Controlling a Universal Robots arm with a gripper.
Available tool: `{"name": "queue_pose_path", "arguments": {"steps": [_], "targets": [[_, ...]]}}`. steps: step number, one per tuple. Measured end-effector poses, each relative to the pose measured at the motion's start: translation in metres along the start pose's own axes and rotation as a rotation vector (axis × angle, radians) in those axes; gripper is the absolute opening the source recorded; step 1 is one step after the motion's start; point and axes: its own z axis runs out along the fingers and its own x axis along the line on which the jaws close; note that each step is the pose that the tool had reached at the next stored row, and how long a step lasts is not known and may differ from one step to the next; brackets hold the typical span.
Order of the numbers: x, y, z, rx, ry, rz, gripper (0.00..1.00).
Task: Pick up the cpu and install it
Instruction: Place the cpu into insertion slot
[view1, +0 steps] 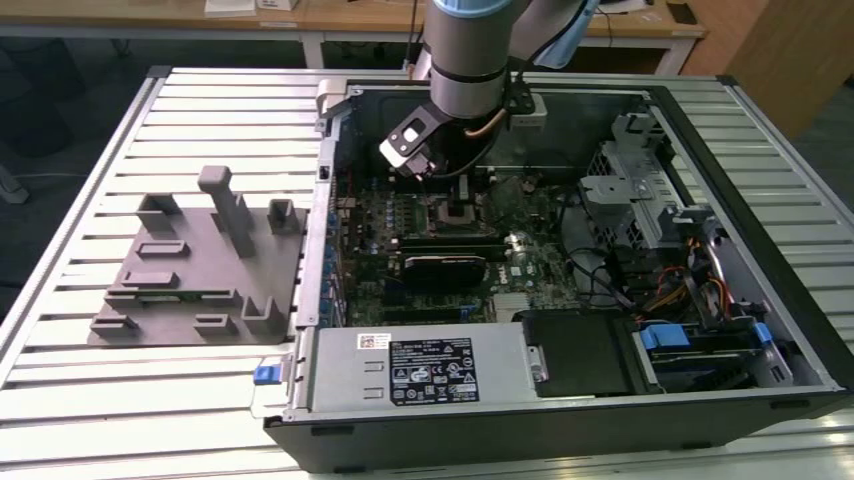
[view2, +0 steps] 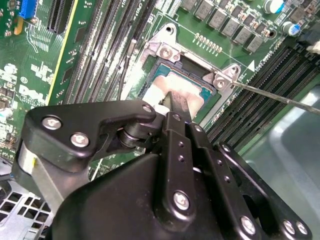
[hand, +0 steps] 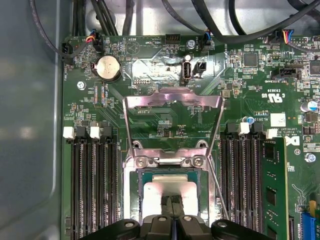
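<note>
Inspecting the small, thin, square cpu (hand: 152, 200) with silvery-white metal top: lies flat inside the dark, square, metal-framed socket (hand: 170, 161) on the green motherboard (hand: 240, 100), top catching a pale glare. Noted directly over its middle the black metal gripper (hand: 173, 201), fingertips closed together, nothing clamped between them; contact with the cpu not determinable. Recorded hinged silver retention frame (hand: 172, 97) as swung open.
</note>
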Motion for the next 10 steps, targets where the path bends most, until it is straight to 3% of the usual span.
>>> {"name": "queue_pose_path", "arguments": {"steps": [5, 10], "targets": [[-0.0002, 0.0003, -0.009, 0.0006, -0.0009, 0.0, 0.11], [-0.0002, 0.001, -0.0259, 0.0006, -0.0008, 0.0, 0.11]]}}
